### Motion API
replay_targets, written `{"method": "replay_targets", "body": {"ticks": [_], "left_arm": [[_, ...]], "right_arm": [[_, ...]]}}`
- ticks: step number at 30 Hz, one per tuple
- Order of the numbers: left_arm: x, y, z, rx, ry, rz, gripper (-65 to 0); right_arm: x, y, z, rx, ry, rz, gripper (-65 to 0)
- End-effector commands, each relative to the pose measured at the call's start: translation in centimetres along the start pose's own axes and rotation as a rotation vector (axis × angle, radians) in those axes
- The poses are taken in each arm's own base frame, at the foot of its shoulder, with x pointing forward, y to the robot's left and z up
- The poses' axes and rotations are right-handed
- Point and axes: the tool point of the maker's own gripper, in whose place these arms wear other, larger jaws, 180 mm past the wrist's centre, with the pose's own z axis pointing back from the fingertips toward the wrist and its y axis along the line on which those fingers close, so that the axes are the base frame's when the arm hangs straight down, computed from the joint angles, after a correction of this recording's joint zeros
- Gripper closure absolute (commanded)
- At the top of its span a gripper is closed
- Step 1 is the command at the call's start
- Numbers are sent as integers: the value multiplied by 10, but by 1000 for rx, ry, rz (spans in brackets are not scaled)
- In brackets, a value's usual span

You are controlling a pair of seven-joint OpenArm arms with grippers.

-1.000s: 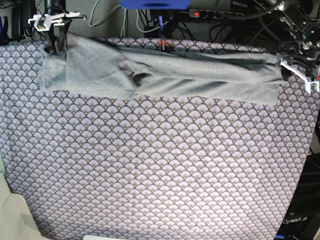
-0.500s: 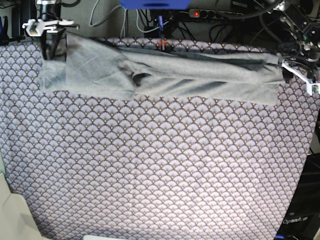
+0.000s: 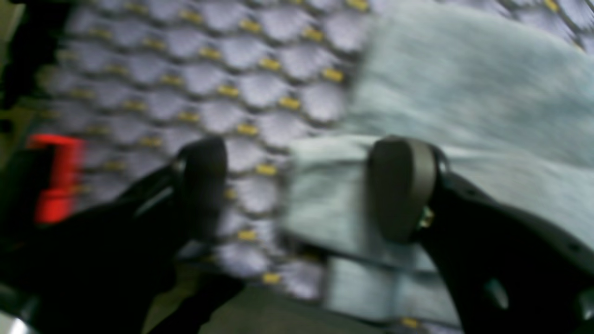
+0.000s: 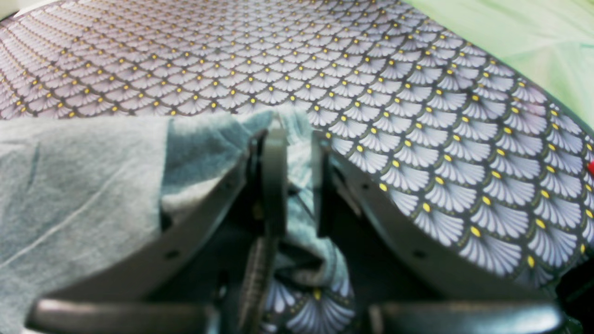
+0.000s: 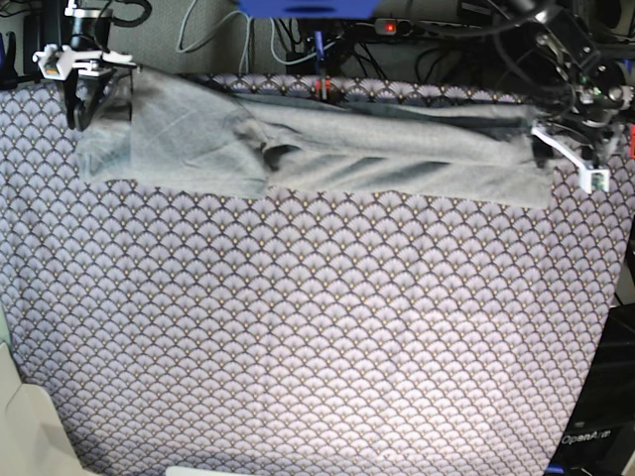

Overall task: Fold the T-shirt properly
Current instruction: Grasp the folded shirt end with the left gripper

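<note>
**T-shirt stretched along the far edge of the worktop, fold barely begun**

We see the T-shirt (image 5: 327, 149), plain light grey, lying as a long, rumpled band across the far side of the worktop (image 5: 317, 327). The worktop is covered by a purple fan-scale tablecloth (image 5: 298, 377), and most of it in front of the shirt is bare. In the base view the shirt's bulkier end bunches toward the left, with a dark crease near its middle; the narrower end runs out to the right. We judge the task to be at an early stage: the cloth is gathered lengthwise but not in a neat rectangle, so the tidy folds and the squaring of edges appear to remain.

Our right pincer (image 4: 292, 181) sits at the shirt's end on the left of the base view. Its jaws stand close together with nothing pinched between them, so it does not have hold of the shirt.

Our left pincer (image 3: 297, 185) is at the opposite end. Its jaws are spread wide. One fingertip (image 3: 401, 185) hangs over the shirt's edge, the other over the tablecloth. The wrist picture is blurred, so we cannot tell whether either tip touches the cloth; nothing is gripped.
</note>
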Motion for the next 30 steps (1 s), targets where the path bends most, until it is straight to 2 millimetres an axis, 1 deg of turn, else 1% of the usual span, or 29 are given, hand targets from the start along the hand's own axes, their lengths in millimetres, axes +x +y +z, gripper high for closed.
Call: {"method": "replay_targets", "body": {"ticks": [1,3,7,11,14,18,21,24,28,30], "left_arm": [[16,5,3,14,-53,-4,-482],[15,-7,0,-9,-47,-9,-482],[11,-14,-4,-29,-40,-4,-482],[-6,-19,-13,-55,5,21,-482],[-10,-24,-18,-72,19,38,-482],[-25,-30,-23,-94,54,56,-482],[-27,-32,-23,-100,62,61,-482],[-31,-40,-22,-109,68,69,-480],[-32,-41,-22,-111,72,70,-478],[-37,-43,-22,-114,83,71,-477]], "right_arm": [[12,-6,1,-12,-46,10,-110],[12,-6,0,-11,-47,11,-110],[12,-6,0,-11,-47,11,-110],[12,-6,1,-12,-46,10,-110],[11,-6,1,-11,-44,8,-110],[11,-5,1,-10,-43,9,-110],[11,-5,0,-10,-45,9,-110],[11,-5,0,-10,-45,9,-110],[11,-4,-1,-7,-47,7,-110],[11,-4,-1,-6,-47,7,-110]]}}
